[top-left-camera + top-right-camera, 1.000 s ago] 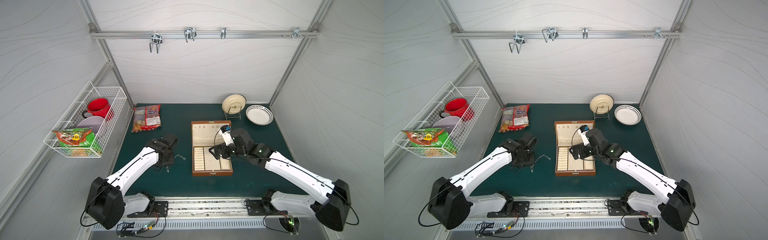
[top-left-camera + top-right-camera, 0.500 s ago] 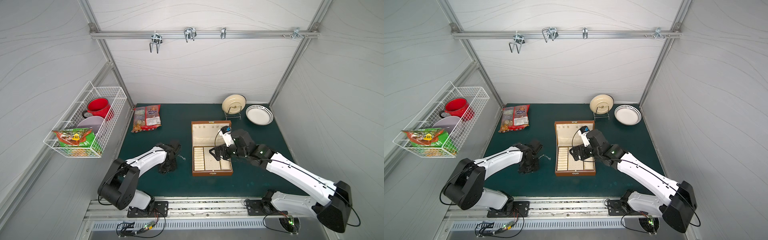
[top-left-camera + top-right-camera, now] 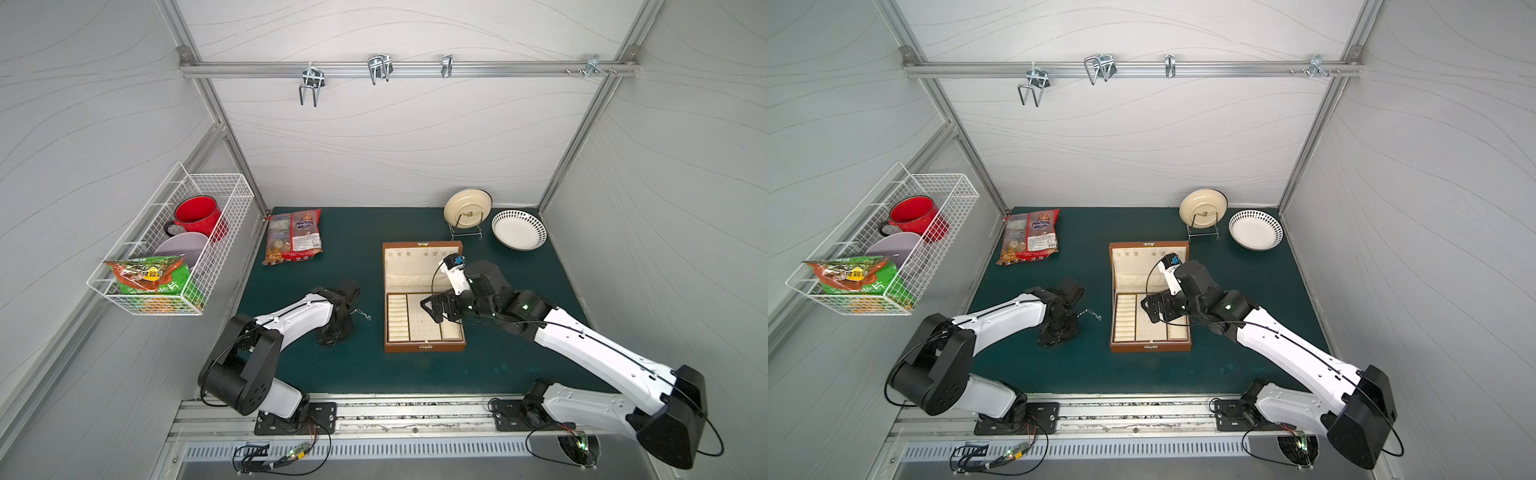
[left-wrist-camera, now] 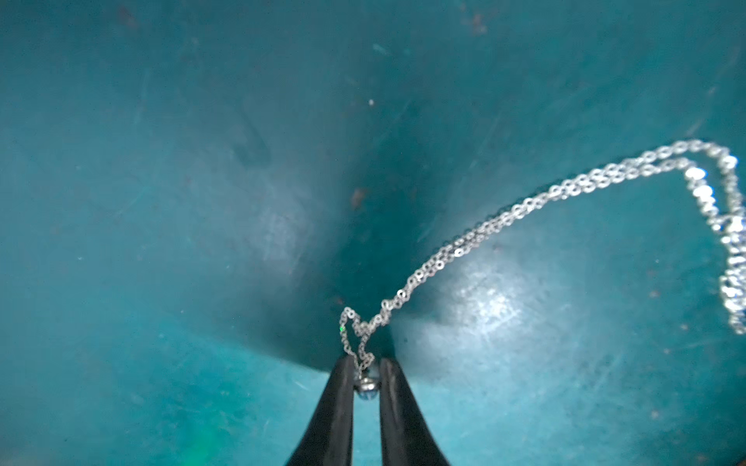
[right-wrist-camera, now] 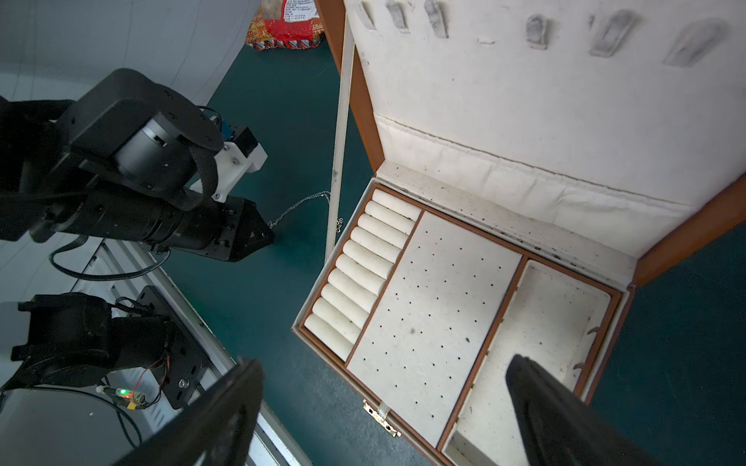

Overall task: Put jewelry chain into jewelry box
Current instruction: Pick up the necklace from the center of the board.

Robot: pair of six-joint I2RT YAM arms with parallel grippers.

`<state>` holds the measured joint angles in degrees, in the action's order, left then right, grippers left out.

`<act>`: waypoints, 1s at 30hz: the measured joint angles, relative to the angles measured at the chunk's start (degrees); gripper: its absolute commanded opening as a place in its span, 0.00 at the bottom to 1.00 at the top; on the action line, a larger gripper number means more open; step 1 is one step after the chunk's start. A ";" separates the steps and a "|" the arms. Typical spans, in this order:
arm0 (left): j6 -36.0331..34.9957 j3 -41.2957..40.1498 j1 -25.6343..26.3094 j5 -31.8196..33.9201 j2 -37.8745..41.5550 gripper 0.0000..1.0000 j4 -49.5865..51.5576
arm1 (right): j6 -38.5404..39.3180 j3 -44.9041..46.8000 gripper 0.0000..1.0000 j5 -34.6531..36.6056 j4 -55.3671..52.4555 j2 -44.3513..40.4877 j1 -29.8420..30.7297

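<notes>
The jewelry chain (image 4: pixel 457 251) is glinting as fine, bright silver metal, its links shining against the tabletop (image 4: pixel 202 201), which is showing a matt, scuffed dark-green surface with dull patches of glare. The left end effector (image 4: pixel 366 363) is looking smooth, matt and black, like plastic. The jewelry box (image 3: pixel 424 346) is showing a smooth brown wood-look shell, a small shiny gold metal clasp (image 5: pixel 381 415), and a cream cloth-like lining (image 5: pixel 436 306) that is looking rough and speckled with dirt.

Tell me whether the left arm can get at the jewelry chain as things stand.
Looks like yes: the left gripper is closed on one end of the jewelry chain, and the rest trails uncovered across the green mat.
</notes>
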<state>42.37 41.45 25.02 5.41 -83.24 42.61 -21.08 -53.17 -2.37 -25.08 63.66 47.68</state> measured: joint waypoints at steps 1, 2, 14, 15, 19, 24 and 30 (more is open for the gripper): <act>0.28 -0.70 0.02 -0.09 0.81 0.16 -0.04 | 0.00 0.00 0.99 0.00 0.00 0.00 0.00; 0.61 -1.49 0.02 -0.17 1.77 0.16 -0.04 | 0.00 0.00 0.99 -0.02 0.00 0.00 0.00; 1.88 -1.27 0.26 0.70 6.58 0.10 7.26 | -0.02 0.00 0.99 -0.74 0.17 0.20 0.00; 1.81 -0.44 0.26 1.07 7.30 0.10 7.91 | -0.02 0.00 0.99 -0.81 0.17 0.20 0.00; 1.46 2.95 0.26 1.95 9.75 0.10 10.32 | -0.02 0.00 0.99 -1.09 0.17 0.20 0.00; 0.74 7.63 0.26 2.80 11.47 0.10 14.25 | 0.00 0.00 0.99 -1.57 0.39 0.39 0.13; -1.25 16.37 0.26 2.99 12.83 0.10 20.31 | 2.05 -0.02 0.99 -3.41 3.08 1.44 2.16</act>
<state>41.12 57.82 25.28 8.40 -70.41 62.92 -19.03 -53.19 -5.78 -22.00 65.10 49.84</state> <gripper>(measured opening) 0.100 0.990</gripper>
